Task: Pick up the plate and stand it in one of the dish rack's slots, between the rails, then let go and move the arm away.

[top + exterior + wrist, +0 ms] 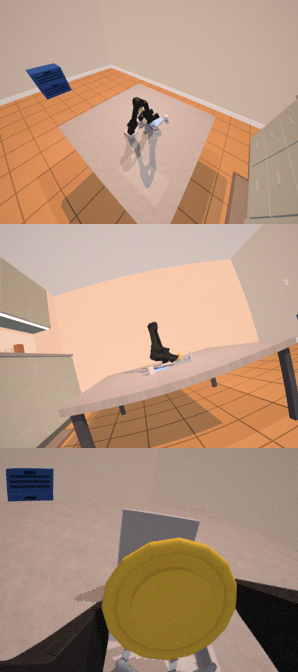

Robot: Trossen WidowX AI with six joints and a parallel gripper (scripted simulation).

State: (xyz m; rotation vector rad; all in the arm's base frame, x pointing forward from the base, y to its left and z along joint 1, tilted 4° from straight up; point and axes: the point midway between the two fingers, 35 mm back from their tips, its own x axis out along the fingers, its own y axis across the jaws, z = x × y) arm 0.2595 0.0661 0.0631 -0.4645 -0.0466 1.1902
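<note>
So the pincer (143, 111) (178, 357) (169, 599) is clamped on the yellow plate (142, 111) (179, 356) (175, 603) (pretty much upright), edges between its fingers. Dish rack (184, 361) (159, 528)'s right there, just beneath.

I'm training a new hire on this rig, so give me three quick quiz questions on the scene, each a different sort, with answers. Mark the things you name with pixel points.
1. True or false: the plate (142, 111) (179, 356) (175, 605) lies flat on the table (104, 135) (125, 390).
2. Multiple choice: what is the gripper (169, 599) doing? A) standing open, B) shut on nothing, C) shut on the plate.
3. Fill in the blank: in the exterior view, the white cylinder (166, 117) (150, 370) stands near the light-____ flat piece (157, 122) (162, 369).

Key: 1 false; 2 C; 3 blue.
</note>
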